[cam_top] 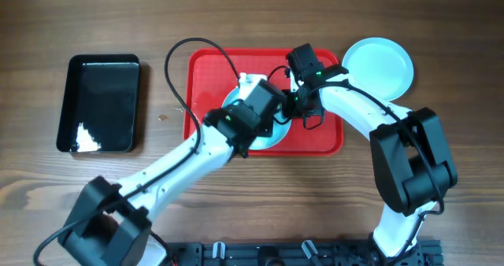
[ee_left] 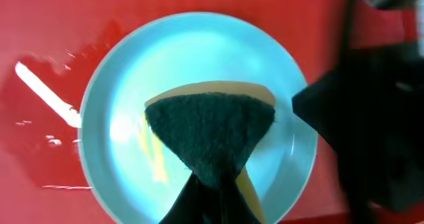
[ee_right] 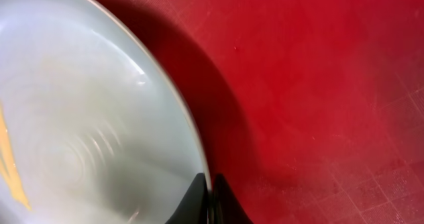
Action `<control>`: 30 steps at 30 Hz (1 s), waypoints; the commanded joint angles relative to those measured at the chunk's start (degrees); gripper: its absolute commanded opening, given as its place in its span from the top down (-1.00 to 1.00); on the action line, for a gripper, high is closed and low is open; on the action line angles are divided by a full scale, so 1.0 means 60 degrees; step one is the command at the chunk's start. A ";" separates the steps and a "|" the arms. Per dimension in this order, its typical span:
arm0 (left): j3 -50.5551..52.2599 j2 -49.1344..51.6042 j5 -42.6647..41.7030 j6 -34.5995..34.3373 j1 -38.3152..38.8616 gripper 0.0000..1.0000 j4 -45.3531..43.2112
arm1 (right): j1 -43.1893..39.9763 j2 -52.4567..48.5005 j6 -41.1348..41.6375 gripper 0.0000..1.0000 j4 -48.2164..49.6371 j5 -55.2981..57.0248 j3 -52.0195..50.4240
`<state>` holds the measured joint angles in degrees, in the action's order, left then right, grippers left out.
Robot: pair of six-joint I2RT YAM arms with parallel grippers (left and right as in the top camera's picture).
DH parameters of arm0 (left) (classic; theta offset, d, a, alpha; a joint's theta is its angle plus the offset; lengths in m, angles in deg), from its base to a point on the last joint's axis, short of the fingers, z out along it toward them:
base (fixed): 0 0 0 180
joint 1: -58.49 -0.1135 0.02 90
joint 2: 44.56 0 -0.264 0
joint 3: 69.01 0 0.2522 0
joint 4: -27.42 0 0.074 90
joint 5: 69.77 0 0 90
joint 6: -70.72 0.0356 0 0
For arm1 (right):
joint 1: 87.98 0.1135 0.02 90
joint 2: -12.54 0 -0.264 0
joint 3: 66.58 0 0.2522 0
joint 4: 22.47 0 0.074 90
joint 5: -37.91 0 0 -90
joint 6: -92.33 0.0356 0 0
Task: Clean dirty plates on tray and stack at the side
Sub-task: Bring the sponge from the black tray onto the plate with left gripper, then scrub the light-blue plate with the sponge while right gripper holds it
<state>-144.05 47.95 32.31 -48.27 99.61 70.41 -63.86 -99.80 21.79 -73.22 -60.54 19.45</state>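
On the desk (cam_top: 441, 30), the red tray (cam_top: 209, 77) sits central, a black tray (cam_top: 102, 93) at 9 o'clock and a pale plate (cam_top: 378, 65) at 2 o'clock. A turquoise plate (ee_left: 199, 58) lies on the red tray. The right claw (ee_right: 211, 187) pinches its rim, and the left claw (ee_left: 211, 199) grips a sponge (ee_left: 209, 131) over it.

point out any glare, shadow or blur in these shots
Left wrist: a white glare streak on the red tray beside the plate, and the dark arm on the right is blurred. Right wrist: the plate casts a heavy shadow on the tray; its surface looks soft. Overhead: evenly lit, sharp.
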 commanded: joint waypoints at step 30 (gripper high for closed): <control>0.0051 0.2408 0.0885 0.0277 -0.1137 0.92 -0.1191 | -0.0372 -0.0102 0.0528 0.91 0.0226 0.0117 -0.0033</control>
<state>-144.00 60.65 25.25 -50.00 93.07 62.17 -66.07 -99.80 24.22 -71.93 -60.15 19.45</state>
